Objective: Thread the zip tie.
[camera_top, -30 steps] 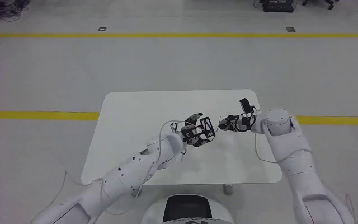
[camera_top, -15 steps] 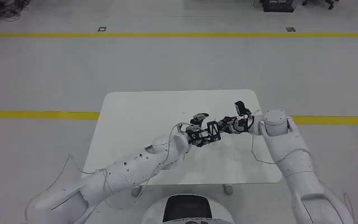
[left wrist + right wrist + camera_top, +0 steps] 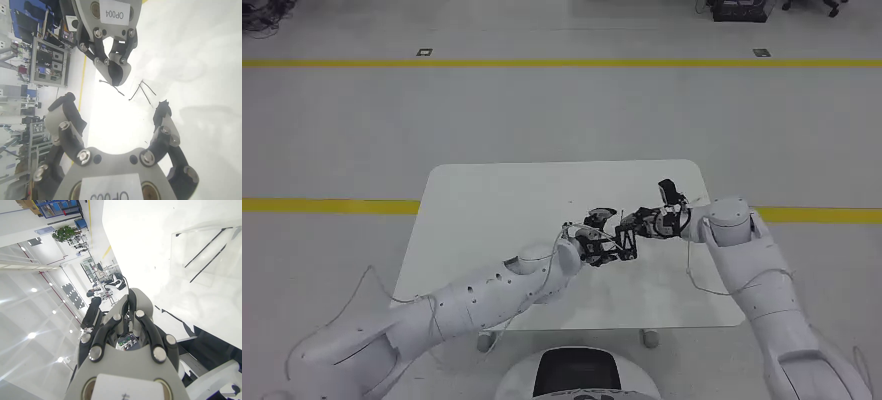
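My right gripper (image 3: 115,79) is shut on a thin black zip tie (image 3: 103,82), which sticks out on both sides of its fingertips. The tie's small head points away from the table. My left gripper (image 3: 114,102) faces it with its fingers wide open, and the tie hangs just beyond them. From above, the left gripper (image 3: 608,242) and the right gripper (image 3: 635,228) meet nose to nose over the right half of the white table (image 3: 492,200). In the right wrist view the right gripper (image 3: 131,292) has its fingers pressed together.
A few loose black zip ties (image 3: 144,91) lie on the table beside the grippers. The same zip ties (image 3: 205,255) appear to rest on a clear sheet. The table's edge (image 3: 712,322) runs beneath the right arm.
The left gripper has moved right and the right gripper slightly left. The gap between them has closed, and they now nearly touch.
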Robot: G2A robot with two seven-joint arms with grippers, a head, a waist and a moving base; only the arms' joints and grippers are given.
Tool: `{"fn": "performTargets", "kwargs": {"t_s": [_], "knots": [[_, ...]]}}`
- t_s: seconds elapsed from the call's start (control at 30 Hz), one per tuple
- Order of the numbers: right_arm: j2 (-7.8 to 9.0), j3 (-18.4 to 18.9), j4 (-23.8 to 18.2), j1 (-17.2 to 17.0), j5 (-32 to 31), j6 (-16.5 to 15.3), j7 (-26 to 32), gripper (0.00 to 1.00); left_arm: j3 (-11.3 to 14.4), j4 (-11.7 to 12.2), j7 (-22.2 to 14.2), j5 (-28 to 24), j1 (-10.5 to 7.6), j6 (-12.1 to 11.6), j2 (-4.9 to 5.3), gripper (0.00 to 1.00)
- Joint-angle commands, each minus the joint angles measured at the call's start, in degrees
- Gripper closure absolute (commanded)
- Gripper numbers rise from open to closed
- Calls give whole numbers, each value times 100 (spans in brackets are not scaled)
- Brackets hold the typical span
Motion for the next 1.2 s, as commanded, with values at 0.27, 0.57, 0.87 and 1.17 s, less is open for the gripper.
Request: {"fn": "performTargets", "kwargs": {"t_s": [0.27, 0.57, 0.87, 1.17], "knots": [[1, 3, -140, -114, 99, -108, -247, 100, 0, 34, 91, 0, 17, -48, 4, 0], [66, 132, -562, -383, 183, -150, -669, 100, 25, 43, 146, 0, 16, -5, 7, 56], [93, 11, -815, -489, 167, -15, -843, 100, 0, 45, 165, 0, 47, -2, 18, 87], [118, -68, -769, -455, 238, -43, -858, 100, -29, 37, 173, 0, 73, 13, 31, 93]]}}
